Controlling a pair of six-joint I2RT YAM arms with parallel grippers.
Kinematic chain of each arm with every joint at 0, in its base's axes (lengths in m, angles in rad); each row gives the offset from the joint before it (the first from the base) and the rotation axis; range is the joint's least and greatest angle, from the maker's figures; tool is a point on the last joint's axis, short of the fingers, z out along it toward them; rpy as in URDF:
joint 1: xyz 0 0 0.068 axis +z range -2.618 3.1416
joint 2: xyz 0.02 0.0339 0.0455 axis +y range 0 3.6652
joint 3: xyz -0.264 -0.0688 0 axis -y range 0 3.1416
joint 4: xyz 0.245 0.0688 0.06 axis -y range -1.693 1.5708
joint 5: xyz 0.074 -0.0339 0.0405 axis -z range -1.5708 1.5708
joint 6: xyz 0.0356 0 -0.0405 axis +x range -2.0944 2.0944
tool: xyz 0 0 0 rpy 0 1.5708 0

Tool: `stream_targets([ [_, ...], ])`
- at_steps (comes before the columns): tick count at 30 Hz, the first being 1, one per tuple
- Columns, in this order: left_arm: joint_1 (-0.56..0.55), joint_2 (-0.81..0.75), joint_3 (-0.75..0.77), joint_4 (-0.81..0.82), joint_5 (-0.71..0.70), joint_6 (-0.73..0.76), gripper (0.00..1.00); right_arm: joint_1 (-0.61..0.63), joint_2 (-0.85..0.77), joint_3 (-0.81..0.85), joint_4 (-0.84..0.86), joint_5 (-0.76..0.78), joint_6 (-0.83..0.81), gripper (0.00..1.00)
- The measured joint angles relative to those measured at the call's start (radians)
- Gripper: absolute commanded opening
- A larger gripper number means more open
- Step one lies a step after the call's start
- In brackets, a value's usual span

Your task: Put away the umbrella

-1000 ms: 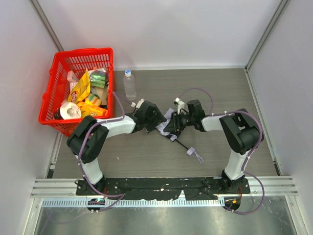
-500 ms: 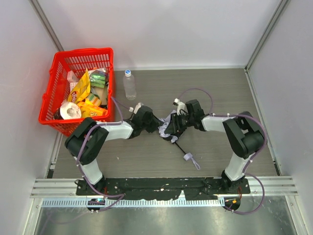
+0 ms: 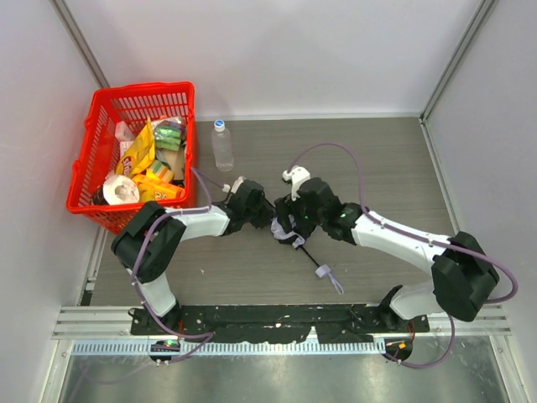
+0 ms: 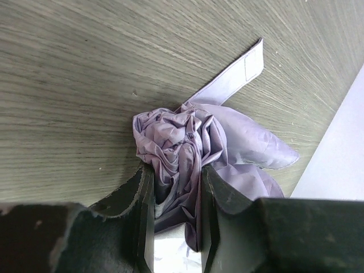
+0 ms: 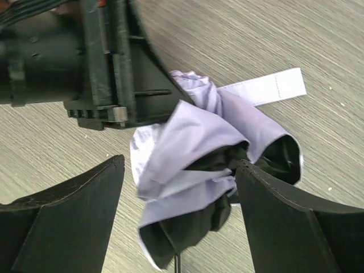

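The umbrella (image 3: 284, 227) lies mid-table as a crumpled pale lavender canopy. Its thin black shaft (image 3: 309, 253) runs toward the near right and ends in a light strap (image 3: 330, 276). My left gripper (image 3: 268, 215) comes in from the left and is shut on a bunch of canopy fabric (image 4: 181, 139), pinched between its two fingers (image 4: 142, 205). My right gripper (image 3: 291, 220) hovers over the canopy from the right with its jaws wide apart. The folded fabric (image 5: 187, 142) lies below its fingers (image 5: 267, 199), which do not squeeze it. A loose strap (image 5: 267, 87) lies flat beside the canopy.
A red basket (image 3: 87, 149) full of groceries stands at the far left. A clear plastic bottle (image 3: 222, 144) stands upright just right of it. Walls close in the table at the back and sides. The left arm's black wrist (image 5: 68, 62) crowds the right wrist view.
My left gripper closed on the canopy fabric. My right gripper has let go and opened wide, and its arm has swung its elbow out to the near right. The umbrella shifted slightly left.
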Motion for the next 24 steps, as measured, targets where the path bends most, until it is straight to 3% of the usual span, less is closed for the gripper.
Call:
stream_targets([
  [5, 0.000, 0.000, 0.044, -0.100, 0.000, -0.007, 0.00, 0.156, 0.111, 0.016, 0.047, 0.196, -0.067, 0.84],
  [13, 0.018, 0.003, 0.080, -0.189, 0.024, -0.031, 0.00, 0.241, 0.298, 0.014, 0.130, 0.394, -0.097, 0.79],
  [21, 0.026, 0.005, 0.088, -0.208, 0.020, -0.041, 0.00, 0.255, 0.402, 0.036, 0.174, 0.520, -0.050, 0.44],
  [24, 0.037, 0.006, 0.090, -0.207, 0.014, -0.045, 0.00, 0.251, 0.422, 0.048, 0.188, 0.507, -0.038, 0.25],
])
